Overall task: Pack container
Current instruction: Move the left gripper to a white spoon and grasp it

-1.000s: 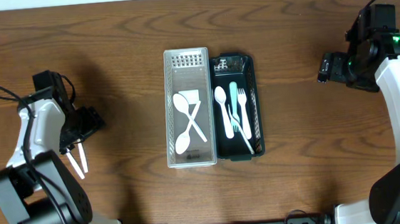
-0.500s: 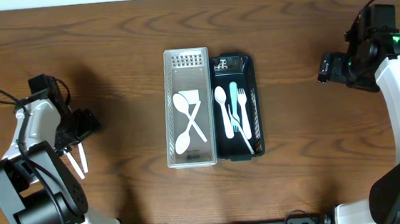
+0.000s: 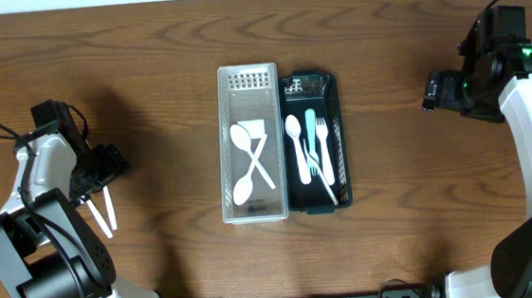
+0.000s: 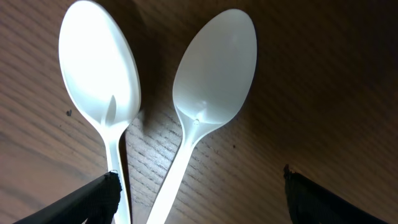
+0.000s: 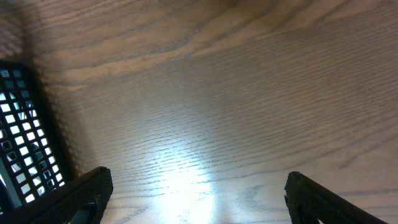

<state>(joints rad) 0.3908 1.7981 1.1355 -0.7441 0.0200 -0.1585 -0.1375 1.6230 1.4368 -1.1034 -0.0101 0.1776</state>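
Between parted jaws of left gripper [image 4: 200, 193], two white spoons [image 4: 214, 81] on table [image 4: 323, 93]; right gripper [image 5: 199, 199] likewise agape, beyond black tray [image 3: 340, 143]

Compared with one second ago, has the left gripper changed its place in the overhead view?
Yes. The left gripper has shifted a little leftward, farther from the white basket, which has not moved.

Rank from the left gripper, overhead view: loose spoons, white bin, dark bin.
1. Loose spoons: on the table, right beside the left gripper.
2. White bin: table centre, left of the pair.
3. Dark bin: against the white bin's far side.
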